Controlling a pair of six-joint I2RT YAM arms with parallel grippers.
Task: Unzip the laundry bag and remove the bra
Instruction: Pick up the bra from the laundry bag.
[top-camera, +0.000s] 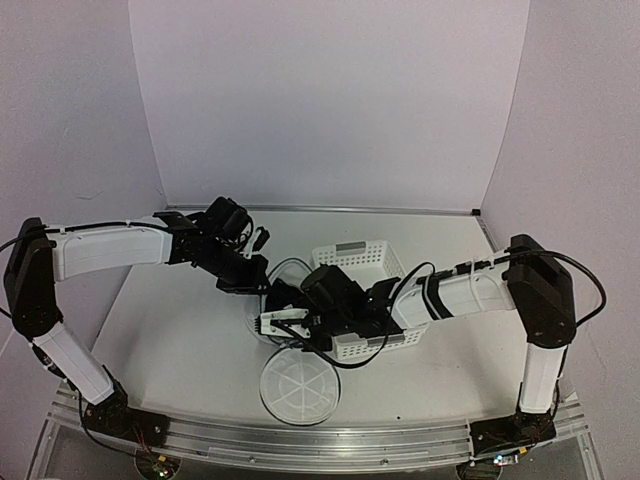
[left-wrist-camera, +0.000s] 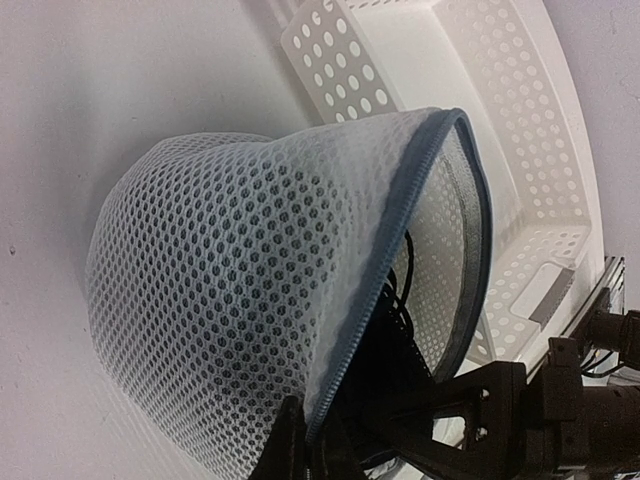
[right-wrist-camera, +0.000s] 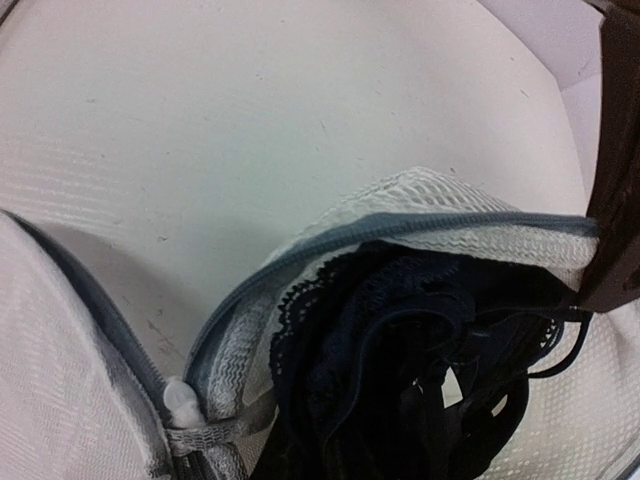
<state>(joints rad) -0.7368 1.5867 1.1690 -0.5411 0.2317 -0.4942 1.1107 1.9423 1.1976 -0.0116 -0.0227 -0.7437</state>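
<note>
The laundry bag (left-wrist-camera: 230, 290), white mesh with a grey zipper rim, lies open in mid-table. One round spoked end (top-camera: 298, 388) is folded out flat toward the near edge. My left gripper (left-wrist-camera: 308, 410) is shut on the zipper rim and holds the mouth open. The bra (right-wrist-camera: 400, 350), black lace with thin straps, fills the bag's opening. My right gripper (top-camera: 278, 312) reaches into that opening among the black fabric. Its fingertips are lost against the bra, but the gripper is shut. The white zipper pull (right-wrist-camera: 183, 402) sits at the mouth's near end.
A white perforated plastic basket (top-camera: 365, 262) stands just right of the bag, under the right forearm. White walls close off the back and both sides. The two arms meet over the bag in the middle.
</note>
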